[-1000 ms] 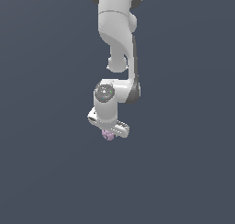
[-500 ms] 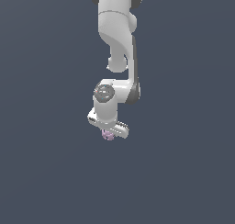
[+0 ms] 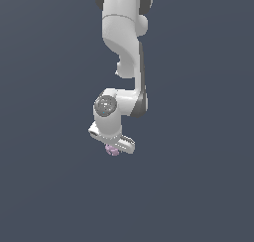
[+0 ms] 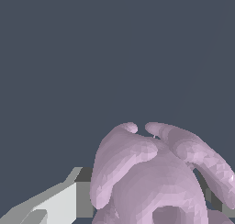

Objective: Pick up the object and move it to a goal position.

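In the exterior view, the object point(image 3: 113, 150) is seen tucked directly under the white pincer point(image 3: 115, 148), touching its underside; no goal marker is shown.

In the wrist view, the knobbly ball fills the space between 2 pale fingers. The pincer is judged to be pinching the object, with no clear long axis.

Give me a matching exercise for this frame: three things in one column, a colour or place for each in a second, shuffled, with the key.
Things:
1. knobbly ball
2. end effector
3. background

Descriptions:
A. white, at the arm's lower end
B. flat dark blue-grey
C. pale pink-lilac, just under the white hand

Pairs: 1-C, 2-A, 3-B
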`<control>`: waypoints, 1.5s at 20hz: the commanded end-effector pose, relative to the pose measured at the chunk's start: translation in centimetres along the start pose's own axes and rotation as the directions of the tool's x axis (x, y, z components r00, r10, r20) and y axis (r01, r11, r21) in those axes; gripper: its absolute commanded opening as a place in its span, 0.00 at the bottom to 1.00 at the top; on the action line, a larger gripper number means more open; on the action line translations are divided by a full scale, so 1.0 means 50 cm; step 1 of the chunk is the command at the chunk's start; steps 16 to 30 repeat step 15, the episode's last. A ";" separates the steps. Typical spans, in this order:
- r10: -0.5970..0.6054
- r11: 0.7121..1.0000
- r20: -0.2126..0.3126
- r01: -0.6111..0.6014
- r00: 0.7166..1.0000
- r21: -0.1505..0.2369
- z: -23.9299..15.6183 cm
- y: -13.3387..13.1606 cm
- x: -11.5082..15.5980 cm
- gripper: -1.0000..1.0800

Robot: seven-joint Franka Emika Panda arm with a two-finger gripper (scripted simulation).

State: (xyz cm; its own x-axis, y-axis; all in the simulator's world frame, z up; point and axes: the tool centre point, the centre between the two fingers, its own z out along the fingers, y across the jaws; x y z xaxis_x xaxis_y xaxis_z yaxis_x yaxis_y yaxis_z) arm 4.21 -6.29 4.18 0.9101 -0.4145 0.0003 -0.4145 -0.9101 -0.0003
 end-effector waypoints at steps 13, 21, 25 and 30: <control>0.000 1.000 0.000 0.000 1.000 0.000 -0.002 0.022 0.078 0.00; 0.000 1.000 0.000 0.000 1.000 0.000 -0.002 0.022 0.078 0.00; 0.000 1.000 0.000 0.000 1.000 0.000 -0.002 0.022 0.078 0.00; 0.000 1.000 0.000 0.000 1.000 0.000 -0.002 0.022 0.078 0.00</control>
